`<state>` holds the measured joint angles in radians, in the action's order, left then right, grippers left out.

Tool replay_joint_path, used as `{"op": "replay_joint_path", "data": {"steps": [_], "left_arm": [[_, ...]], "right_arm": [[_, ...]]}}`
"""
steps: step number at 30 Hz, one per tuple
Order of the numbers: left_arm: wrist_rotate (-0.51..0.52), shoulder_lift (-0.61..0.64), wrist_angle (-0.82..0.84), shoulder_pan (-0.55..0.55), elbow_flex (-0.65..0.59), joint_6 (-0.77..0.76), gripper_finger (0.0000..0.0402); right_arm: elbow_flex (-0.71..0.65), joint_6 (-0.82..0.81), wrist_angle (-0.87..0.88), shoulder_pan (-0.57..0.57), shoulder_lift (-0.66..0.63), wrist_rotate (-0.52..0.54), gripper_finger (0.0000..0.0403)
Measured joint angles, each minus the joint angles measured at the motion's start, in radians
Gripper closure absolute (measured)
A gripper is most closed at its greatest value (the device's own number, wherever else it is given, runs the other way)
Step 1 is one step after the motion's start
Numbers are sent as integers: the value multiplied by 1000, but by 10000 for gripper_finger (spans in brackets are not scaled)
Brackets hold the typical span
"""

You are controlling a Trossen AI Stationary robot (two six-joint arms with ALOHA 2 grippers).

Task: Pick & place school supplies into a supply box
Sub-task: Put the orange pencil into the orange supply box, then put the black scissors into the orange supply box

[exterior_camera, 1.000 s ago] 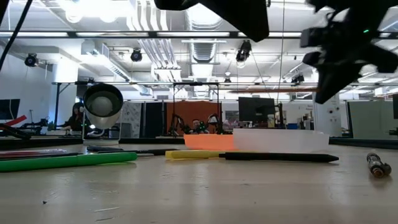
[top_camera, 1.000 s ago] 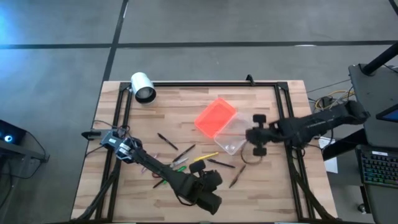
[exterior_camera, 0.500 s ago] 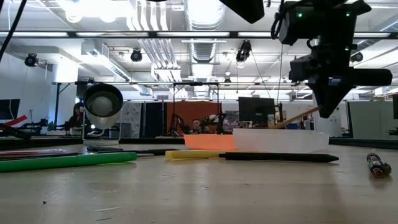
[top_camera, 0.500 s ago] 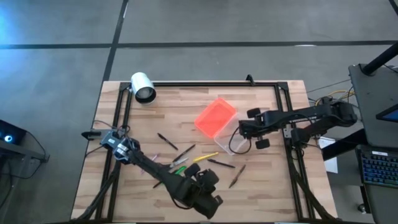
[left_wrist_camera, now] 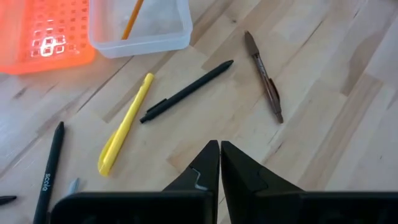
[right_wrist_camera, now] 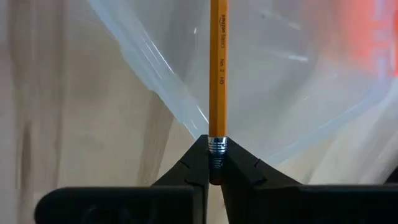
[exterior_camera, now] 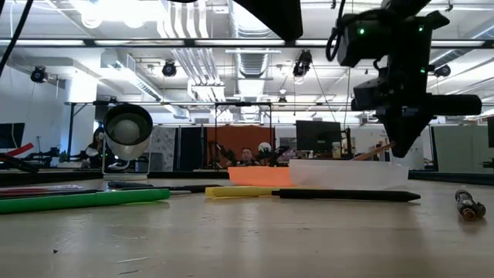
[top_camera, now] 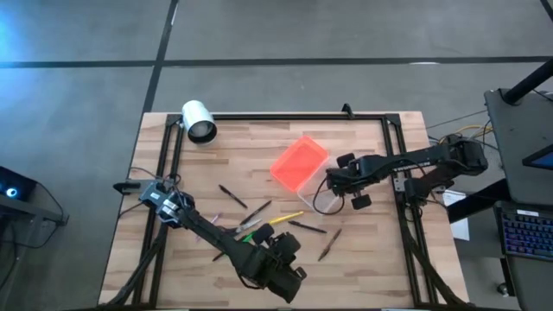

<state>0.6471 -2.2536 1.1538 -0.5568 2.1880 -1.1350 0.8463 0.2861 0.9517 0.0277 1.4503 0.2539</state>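
Over the clear supply box, the right gripper, having swung in, clamps an orange pencil, ready to drop; left gripper idles, fingers together

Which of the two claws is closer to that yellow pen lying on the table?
The left. The left claw hangs shut just toward the table's near edge from the yellow pen. The right claw is farther off, over the clear box, pinching a pencil.

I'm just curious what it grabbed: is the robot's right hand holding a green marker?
No, the right hand is clamped on the eraser end of a yellow-orange pencil that points out over the clear box.
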Motion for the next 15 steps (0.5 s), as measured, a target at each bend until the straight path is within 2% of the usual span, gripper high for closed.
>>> {"op": "replay_joint_path", "data": {"steps": [6,11,15], "left_arm": [[0,0,4,-2,0,-39,401],[1,1,10,-2,0,-89,401],[-6,26,84,8,0,-269,401]], "right_arm": [[0,-21,-4,-1,7,24,310],[0,-17,-23,-1,-72,133,236],[0,-49,-24,0,-176,192,198]]}}
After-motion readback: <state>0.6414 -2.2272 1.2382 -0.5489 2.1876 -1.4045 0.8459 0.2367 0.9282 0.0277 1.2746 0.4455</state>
